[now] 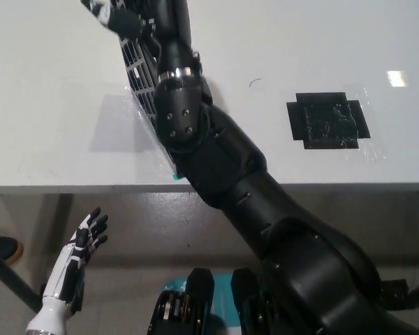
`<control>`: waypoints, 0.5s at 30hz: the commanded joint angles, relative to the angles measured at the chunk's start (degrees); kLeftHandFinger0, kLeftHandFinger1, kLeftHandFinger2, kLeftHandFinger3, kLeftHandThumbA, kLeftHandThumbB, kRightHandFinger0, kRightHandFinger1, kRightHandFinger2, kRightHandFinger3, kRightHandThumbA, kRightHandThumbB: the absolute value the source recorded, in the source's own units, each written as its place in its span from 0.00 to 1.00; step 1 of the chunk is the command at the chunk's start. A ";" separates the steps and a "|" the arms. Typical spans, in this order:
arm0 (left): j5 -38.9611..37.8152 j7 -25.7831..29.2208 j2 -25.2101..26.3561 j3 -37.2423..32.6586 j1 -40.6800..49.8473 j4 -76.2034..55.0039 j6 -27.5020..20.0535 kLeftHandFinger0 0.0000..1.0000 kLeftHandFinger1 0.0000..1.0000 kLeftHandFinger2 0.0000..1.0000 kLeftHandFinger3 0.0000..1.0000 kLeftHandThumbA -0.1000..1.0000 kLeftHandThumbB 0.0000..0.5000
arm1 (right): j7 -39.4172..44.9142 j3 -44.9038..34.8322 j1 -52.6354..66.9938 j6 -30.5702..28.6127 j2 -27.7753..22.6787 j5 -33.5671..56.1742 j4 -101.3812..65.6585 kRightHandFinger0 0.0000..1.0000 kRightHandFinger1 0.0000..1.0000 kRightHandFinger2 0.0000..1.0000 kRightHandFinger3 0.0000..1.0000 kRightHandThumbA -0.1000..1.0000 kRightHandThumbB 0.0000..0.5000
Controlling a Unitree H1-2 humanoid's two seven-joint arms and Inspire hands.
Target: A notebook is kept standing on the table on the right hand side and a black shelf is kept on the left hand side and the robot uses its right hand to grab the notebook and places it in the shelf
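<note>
White worktop (56,84) fills the upper part of the head view, its front edge running across the picture just below the middle. On it, left of centre, stands the black shelf (141,77), a perforated grid panel that leans and reaches from the top edge of the picture down to the worktop's front edge. A small green mark (176,178) shows at its lower corner, right at the edge.

The black right arm (216,167) rises from the bottom right, crosses the worktop's front edge and lies over the shelf's right side, hiding much of it. The right hand (122,17) is at the very top of the picture, above the shelf's upper end, partly cut off by the frame. A light patch shows among its fingers there, but whether this is the notebook cannot be told, and whether the hand is clamped on anything or loose cannot be told either. The notebook is not clearly visible anywhere on the worktop.

To the right, well apart from the shelf, a square of black tape (327,120) lies flat on the worktop.

The white left hand (80,248) hangs at the lower left, below the worktop's level, holding nothing, fingers spread apart.
</note>
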 commanded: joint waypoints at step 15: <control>-0.38 -0.12 1.18 0.63 -1.04 -1.19 -0.37 1.00 1.00 1.00 1.00 1.00 0.27 | 20.12 -3.94 24.82 13.46 -20.90 0.45 -80.63 1.00 1.00 1.00 1.00 1.00 0.98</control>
